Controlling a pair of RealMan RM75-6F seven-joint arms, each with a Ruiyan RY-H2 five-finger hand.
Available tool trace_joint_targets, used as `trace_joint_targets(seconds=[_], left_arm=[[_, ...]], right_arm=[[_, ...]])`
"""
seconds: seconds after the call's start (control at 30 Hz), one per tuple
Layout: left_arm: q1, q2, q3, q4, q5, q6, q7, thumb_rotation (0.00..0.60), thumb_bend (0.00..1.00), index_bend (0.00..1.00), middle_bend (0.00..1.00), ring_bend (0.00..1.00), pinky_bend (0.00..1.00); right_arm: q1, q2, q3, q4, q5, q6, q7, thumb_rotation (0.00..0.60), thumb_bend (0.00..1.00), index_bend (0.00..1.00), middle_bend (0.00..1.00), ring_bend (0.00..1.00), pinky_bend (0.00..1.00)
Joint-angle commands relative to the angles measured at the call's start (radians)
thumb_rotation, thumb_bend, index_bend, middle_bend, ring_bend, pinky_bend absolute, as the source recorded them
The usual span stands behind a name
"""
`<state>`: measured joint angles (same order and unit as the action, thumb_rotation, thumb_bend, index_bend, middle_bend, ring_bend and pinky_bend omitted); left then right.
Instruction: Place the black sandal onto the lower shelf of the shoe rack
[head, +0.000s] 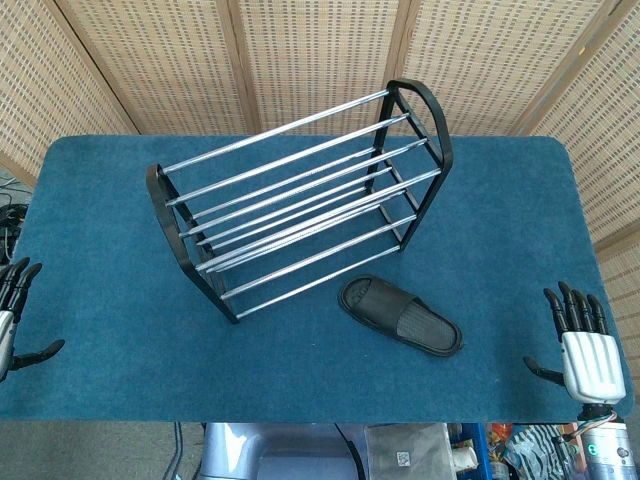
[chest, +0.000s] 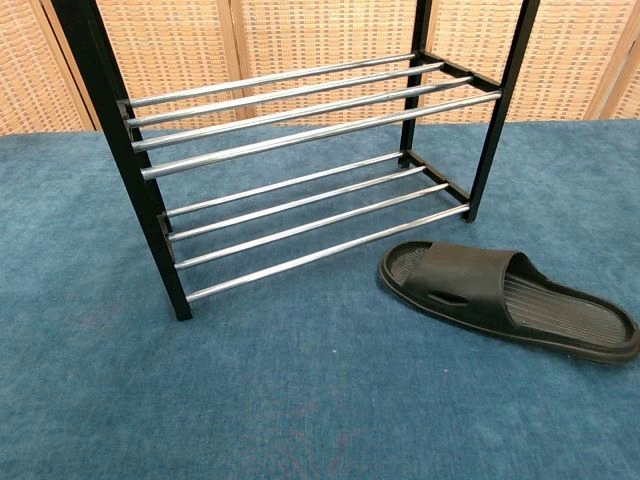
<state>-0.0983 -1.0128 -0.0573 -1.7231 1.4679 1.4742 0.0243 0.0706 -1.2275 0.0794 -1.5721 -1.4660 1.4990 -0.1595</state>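
Observation:
A black sandal (head: 400, 316) (chest: 505, 297) lies flat on the blue table cover, just in front of the right end of the shoe rack (head: 300, 190) (chest: 300, 170). The rack has black side frames and chrome bars in three tiers; its lower shelf (chest: 310, 225) holds nothing. My right hand (head: 582, 340) hovers at the table's front right edge, fingers spread, holding nothing, well to the right of the sandal. At the far left edge my left hand (head: 15, 305) is partly cut off, fingers apart and empty. The chest view shows neither hand.
The blue cloth-covered table (head: 120, 330) stretches around the rack. Woven wicker screens (head: 300, 50) stand behind the table. Below the front edge, parts of the robot base (head: 400, 450) show.

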Motion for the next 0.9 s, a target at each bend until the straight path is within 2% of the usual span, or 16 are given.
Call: trace_joint_targets(seconds=[0.03,0.2,0.3,0.53,0.63,0.9], left_arm=[[0.0,-0.001,-0.001,-0.001,-0.002,0.0,0.001,0.6,0.12,0.0,0.0,0.0,0.0],[0.002,0.001,-0.006,-0.004,-0.009,0.005,-0.003,0.6,0.13,0.0,0.0,0.0,0.0],[0.001,0.001,-0.008,-0.005,-0.011,0.005,-0.003,0.6,0.12,0.0,0.0,0.0,0.0],[-0.003,0.003,-0.015,0.001,-0.035,-0.01,-0.014,0.6,0.12,0.0,0.0,0.0,0.0],[-0.003,0.006,-0.018,0.004,-0.043,-0.014,-0.024,0.6,0.12,0.0,0.0,0.0,0.0],[-0.004,0.009,-0.019,0.012,-0.052,-0.022,-0.037,0.6,0.12,0.0,0.0,0.0,0.0]], right_arm=[[0.003,0.001,-0.001,0.001,0.001,-0.007,0.003,0.6,0.0,0.0,0.0,0.0,0.0],[0.027,-0.003,-0.008,-0.009,0.0,-0.06,0.032,0.6,0.0,0.0,0.0,0.0,0.0],[0.092,0.007,-0.008,-0.038,0.008,-0.187,0.091,0.6,0.0,0.0,0.0,0.0,0.0],[0.217,0.026,0.005,-0.104,0.033,-0.41,0.268,0.6,0.0,0.0,0.0,0.0,0.0],[0.261,0.007,0.013,-0.107,0.093,-0.49,0.224,0.6,0.0,0.0,0.0,0.0,0.0],[0.324,-0.051,0.029,-0.138,0.264,-0.581,0.101,0.6,0.0,0.0,0.0,0.0,0.0]])
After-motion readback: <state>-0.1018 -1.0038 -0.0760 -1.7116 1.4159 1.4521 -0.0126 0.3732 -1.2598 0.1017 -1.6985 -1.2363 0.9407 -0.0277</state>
